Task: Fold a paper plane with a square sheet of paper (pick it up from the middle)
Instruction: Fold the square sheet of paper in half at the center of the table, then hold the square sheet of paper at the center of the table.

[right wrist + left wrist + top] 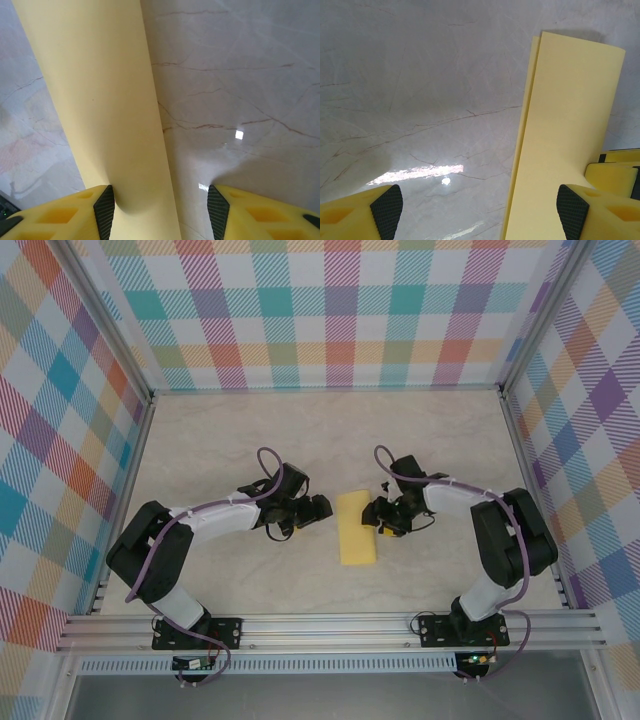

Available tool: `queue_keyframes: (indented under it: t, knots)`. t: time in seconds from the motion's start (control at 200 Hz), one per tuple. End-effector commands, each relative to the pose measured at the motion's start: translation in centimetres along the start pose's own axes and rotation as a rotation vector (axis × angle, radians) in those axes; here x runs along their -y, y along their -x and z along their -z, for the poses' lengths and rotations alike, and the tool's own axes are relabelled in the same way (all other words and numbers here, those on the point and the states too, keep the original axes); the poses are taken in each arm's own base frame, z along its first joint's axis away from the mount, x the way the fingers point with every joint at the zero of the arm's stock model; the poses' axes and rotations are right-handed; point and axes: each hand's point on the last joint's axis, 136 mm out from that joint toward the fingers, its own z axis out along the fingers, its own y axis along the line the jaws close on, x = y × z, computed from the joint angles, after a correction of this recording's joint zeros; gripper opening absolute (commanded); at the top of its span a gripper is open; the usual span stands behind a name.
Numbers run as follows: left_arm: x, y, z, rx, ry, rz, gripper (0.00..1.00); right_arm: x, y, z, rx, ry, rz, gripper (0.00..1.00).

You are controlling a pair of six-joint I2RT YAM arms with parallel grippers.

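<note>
The square sheet of paper was laid folded between left gripper and right gripper, both spread apart, and was touched by the right.

Left arm, right arm: white links, bulky black joint housings. A purple cable loops along each. Black base plates. Left gripper, right gripper: yellow fingers, black textured pads.

The marbled table carries the folded yellow sheet of paper.
</note>
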Motion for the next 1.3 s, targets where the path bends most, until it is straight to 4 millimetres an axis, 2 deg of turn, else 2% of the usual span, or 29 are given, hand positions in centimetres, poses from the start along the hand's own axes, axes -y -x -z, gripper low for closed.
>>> queue_keyframes:
  t: [0.0, 0.37, 0.53, 0.705, 1.095, 1.21, 1.295]
  knots:
    - [0.7, -0.2, 0.0, -0.005, -0.012, -0.028, 0.83, 0.7, -0.3, -0.8, -0.037, -0.061, 0.006, 0.54]
    - [0.5, -0.3, 0.0, -0.005, -0.001, -0.031, 0.83, 2.2, -0.4, -1.5, -0.081, -0.156, 0.035, 0.51]
    - [0.5, -0.3, -0.1, -0.007, 0.000, -0.032, 0.83, 1.5, -0.8, -2.0, -0.106, -0.132, 0.074, 0.50]
    - [0.8, -0.2, -0.1, -0.009, -0.008, -0.031, 0.83, 2.6, -0.5, -2.2, -0.107, -0.204, 0.038, 0.52]
    - [0.8, -0.2, -0.1, -0.007, -0.011, -0.028, 0.82, 3.1, -0.5, -2.8, -0.104, -0.219, -0.024, 0.51]
    - [1.3, -0.2, -0.1, -0.010, -0.031, -0.033, 0.79, 3.5, -0.8, -3.0, -0.114, -0.225, -0.024, 0.51]
    - [1.9, -0.2, -0.1, -0.012, -0.056, -0.035, 0.69, 3.9, -0.8, -3.1, -0.116, -0.239, -0.031, 0.51]
